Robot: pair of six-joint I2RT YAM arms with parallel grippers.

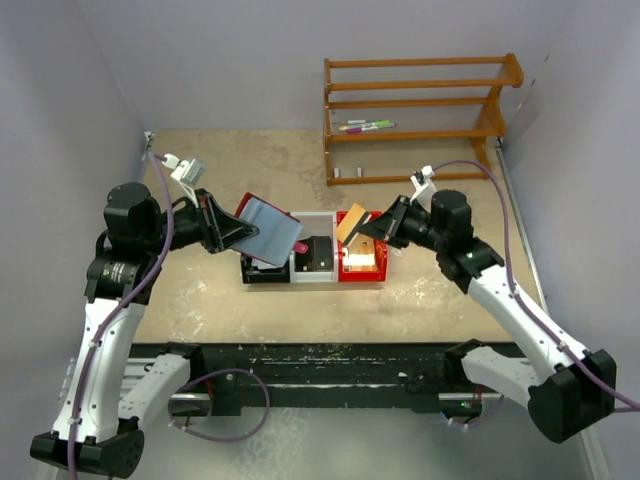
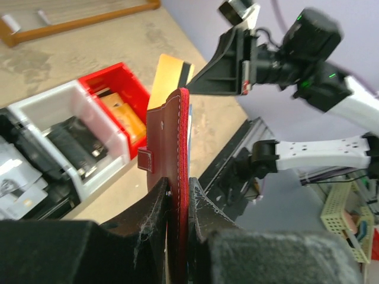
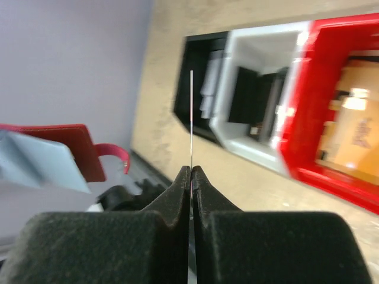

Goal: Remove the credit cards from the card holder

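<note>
My left gripper (image 1: 222, 232) (image 2: 177, 189) is shut on the lower edge of the maroon card holder (image 1: 268, 228) (image 2: 172, 136). It holds the holder up in the air, opened, with its blue-grey inside facing up, over the black bin (image 1: 262, 275). The holder also shows at the left of the right wrist view (image 3: 65, 142) with its red strap. A thin tan credit card (image 1: 350, 224) (image 2: 169, 74) is pinched in my shut right gripper (image 1: 372, 228) (image 3: 191, 171). That card is seen edge-on (image 3: 191, 118) and hangs above the red bin (image 1: 362, 272), clear of the holder.
Black, white (image 1: 315, 275) and red bins stand in a row at mid-table. The red bin (image 3: 302, 118) holds orange-tan cards (image 3: 349, 130); the white one holds a small black box (image 1: 319, 252). A wooden rack (image 1: 420, 100) with markers (image 1: 365, 126) stands at the back right.
</note>
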